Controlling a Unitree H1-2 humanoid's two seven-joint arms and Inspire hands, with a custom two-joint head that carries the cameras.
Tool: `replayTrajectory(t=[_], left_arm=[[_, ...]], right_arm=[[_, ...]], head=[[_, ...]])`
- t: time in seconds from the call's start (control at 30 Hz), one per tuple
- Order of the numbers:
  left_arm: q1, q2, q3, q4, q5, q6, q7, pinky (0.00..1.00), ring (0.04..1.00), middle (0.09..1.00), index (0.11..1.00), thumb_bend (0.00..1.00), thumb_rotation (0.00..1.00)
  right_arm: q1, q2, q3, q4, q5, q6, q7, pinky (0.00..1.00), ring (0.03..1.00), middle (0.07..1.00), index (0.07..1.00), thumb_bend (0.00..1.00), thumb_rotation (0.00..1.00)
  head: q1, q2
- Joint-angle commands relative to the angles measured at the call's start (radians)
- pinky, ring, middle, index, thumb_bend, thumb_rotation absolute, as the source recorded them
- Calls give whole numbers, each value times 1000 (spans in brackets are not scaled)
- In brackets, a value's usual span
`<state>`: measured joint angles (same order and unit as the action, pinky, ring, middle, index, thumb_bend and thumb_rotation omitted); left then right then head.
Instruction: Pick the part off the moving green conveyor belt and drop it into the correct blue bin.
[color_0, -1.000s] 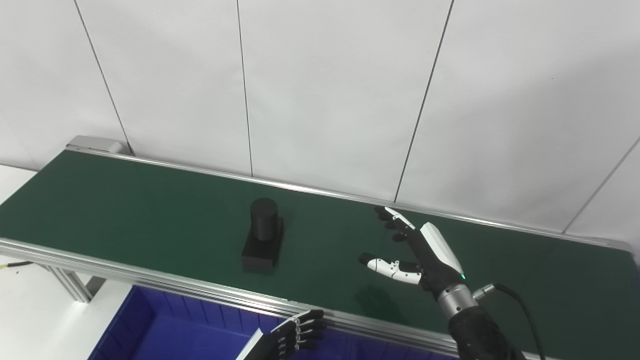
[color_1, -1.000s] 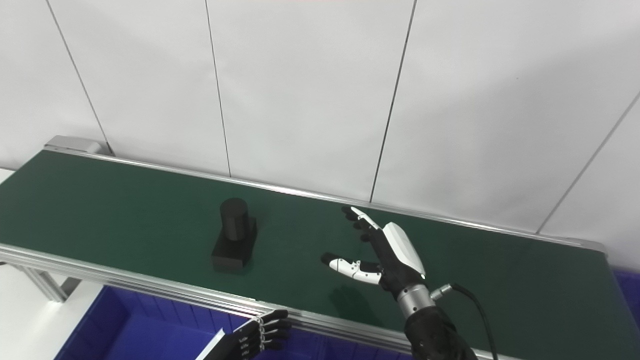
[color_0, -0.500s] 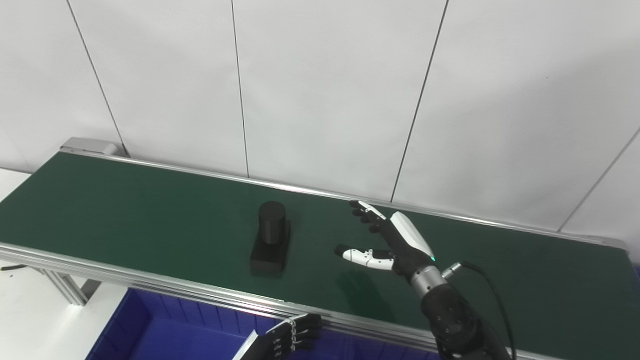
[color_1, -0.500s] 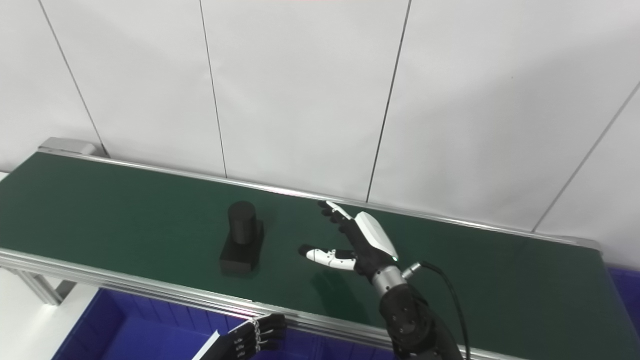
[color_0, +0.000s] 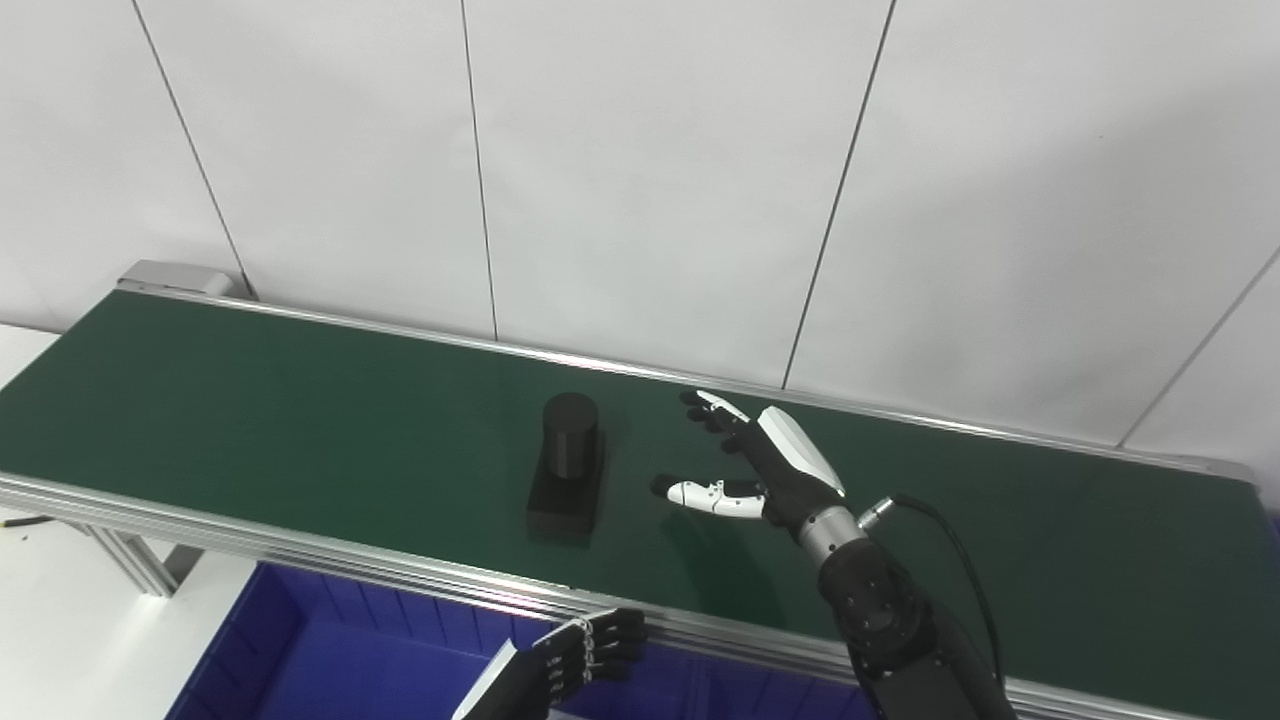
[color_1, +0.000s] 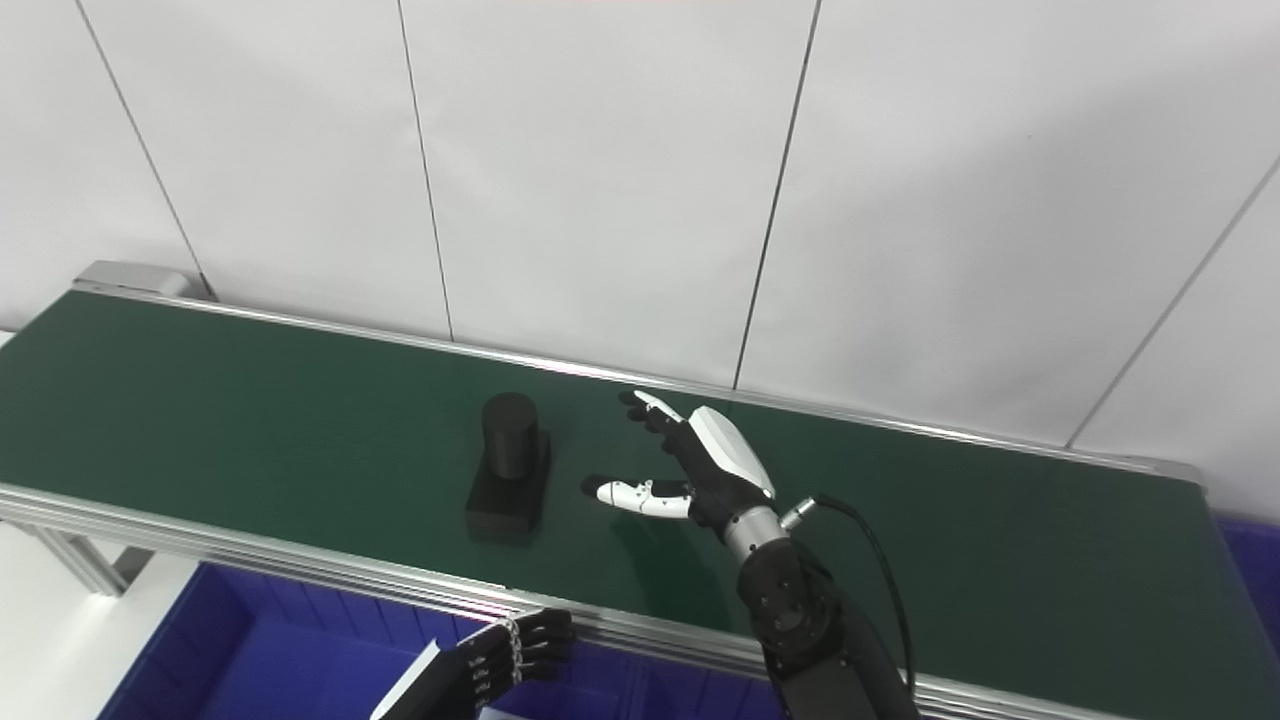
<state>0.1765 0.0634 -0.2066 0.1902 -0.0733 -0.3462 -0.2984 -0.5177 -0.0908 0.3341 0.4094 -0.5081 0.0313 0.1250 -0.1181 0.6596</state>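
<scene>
A black part (color_0: 567, 468), an upright cylinder on a flat block, stands on the green conveyor belt (color_0: 250, 410) near its middle. My right hand (color_0: 762, 470) hovers just above the belt a short way to the part's right, open, thumb and fingers spread toward the part without touching it. My left hand (color_0: 580, 655) hangs below the belt's front rail over a blue bin (color_0: 330, 665), its fingers curled and nothing in it.
The belt's aluminium front rail (color_0: 300, 555) runs across the lower picture, a white panelled wall (color_0: 650, 170) stands right behind the belt. A sliver of another blue bin (color_1: 1250, 560) shows at the far right. A black cable trails from my right wrist.
The part has ridden the belt to the right. My right hand has moved left toward it, staying open, and the gap has shrunk. The left hand has barely moved.
</scene>
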Motion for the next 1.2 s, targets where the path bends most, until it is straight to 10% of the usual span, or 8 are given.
replayTrajectory(t=[0.0,1.17], left_arm=[[-6,1,-4,-27,-8,-20,-9,761,787,806,814,925,490],[24,-39,-38,-66,18,8,10,790,833,841,815,937,471]], right_arm=[[-60,13,8,4,-16,-45,-41,800,873,869,904,606,439],[-209,76,62,306,-14,-118,-116,794,859,856,870,692,334]], head=[[4,-2],[51,-4]])
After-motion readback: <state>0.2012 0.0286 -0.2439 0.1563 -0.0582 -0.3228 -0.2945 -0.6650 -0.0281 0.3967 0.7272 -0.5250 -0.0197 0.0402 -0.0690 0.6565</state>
